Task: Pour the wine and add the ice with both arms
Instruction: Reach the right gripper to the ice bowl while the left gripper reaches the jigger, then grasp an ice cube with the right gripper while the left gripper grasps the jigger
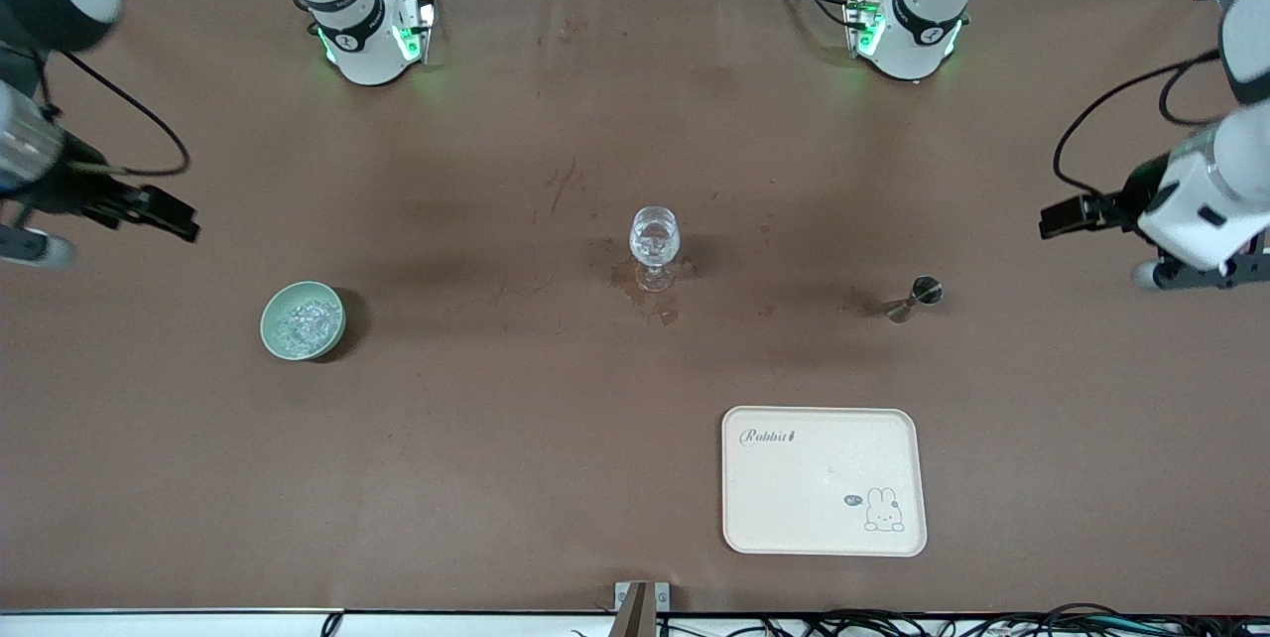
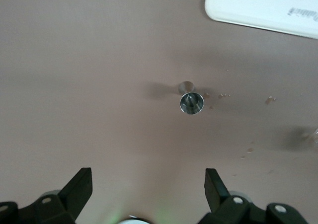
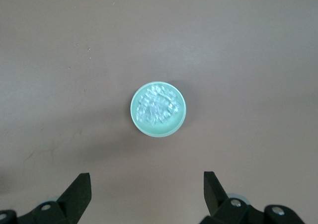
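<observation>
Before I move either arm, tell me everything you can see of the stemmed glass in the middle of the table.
The stemmed glass is clear, with a rounded bowl, short stem and round foot. It stands upright near the table's middle, between the pale green bowl of ice and the metal jigger. Glinting clear contents show in its bowl; whether liquid or ice I cannot tell. Wet marks darken the brown cover around its foot. Nothing else touches it.

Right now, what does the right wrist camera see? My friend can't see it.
A pale green bowl full of clear ice sits on the brown table. The open right gripper hangs above it, holding nothing.
</observation>
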Controlling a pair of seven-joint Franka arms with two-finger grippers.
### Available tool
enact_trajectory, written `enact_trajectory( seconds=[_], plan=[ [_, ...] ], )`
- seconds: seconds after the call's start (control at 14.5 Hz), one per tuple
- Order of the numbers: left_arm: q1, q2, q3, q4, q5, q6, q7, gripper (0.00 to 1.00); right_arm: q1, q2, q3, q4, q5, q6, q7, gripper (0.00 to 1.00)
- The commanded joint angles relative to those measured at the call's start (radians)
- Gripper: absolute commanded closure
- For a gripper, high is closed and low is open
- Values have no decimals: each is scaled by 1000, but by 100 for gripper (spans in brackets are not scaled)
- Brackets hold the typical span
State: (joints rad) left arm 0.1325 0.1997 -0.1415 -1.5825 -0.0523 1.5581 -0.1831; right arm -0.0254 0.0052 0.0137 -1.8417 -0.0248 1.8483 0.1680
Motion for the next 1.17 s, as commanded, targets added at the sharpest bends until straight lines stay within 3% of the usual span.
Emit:
enact_trajectory(
  seconds=[0.0,0.41,0.69,0.96,1.1],
  plan=[
    [82,116,-1,27,-119,20,-108,0,-13,-1,9,-155,-3,167,-22,0],
    [162,323,-1,24,-337,66,-450,0,-28,160,3,-344,-15,553,-68,0],
    [239,438,-3,10,-533,88,-552,3,-41,252,2,-349,-18,641,-97,2],
    [240,506,-4,-16,-619,85,-549,7,-44,311,0,-347,-20,696,-97,40],
    [236,535,-7,-30,-658,85,-536,7,-42,328,2,-347,-20,704,-101,44]
  ],
)
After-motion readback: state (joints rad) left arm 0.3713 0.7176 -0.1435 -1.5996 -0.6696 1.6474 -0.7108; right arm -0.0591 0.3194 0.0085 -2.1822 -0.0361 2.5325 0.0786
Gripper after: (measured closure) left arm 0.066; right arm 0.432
